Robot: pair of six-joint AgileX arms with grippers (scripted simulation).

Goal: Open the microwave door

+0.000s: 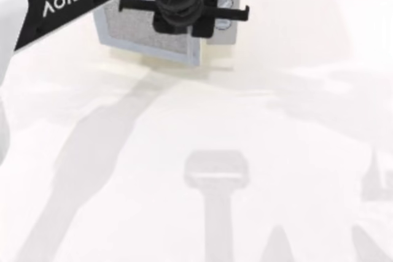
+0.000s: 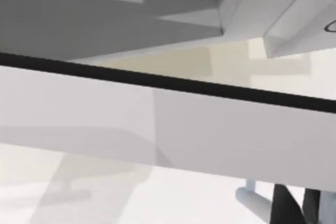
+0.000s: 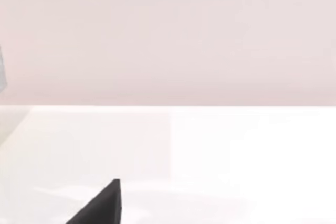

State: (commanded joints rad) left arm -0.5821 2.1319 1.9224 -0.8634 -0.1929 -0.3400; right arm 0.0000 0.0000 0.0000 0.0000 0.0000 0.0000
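Directly beneath the left gripper (image 1: 184, 9), at the far edge of the table (image 1: 196, 151), the microwave (image 1: 169, 26) was seen, its door (image 1: 147, 32) swung slightly ajar, the free edge lying just below the tool and the hinge side away toward the table's left. Whether the gripper's fingers were parted or closed could not be told. The left arm was judged by far the nearer; the right gripper (image 3: 100, 205) was parked well apart over bare table.
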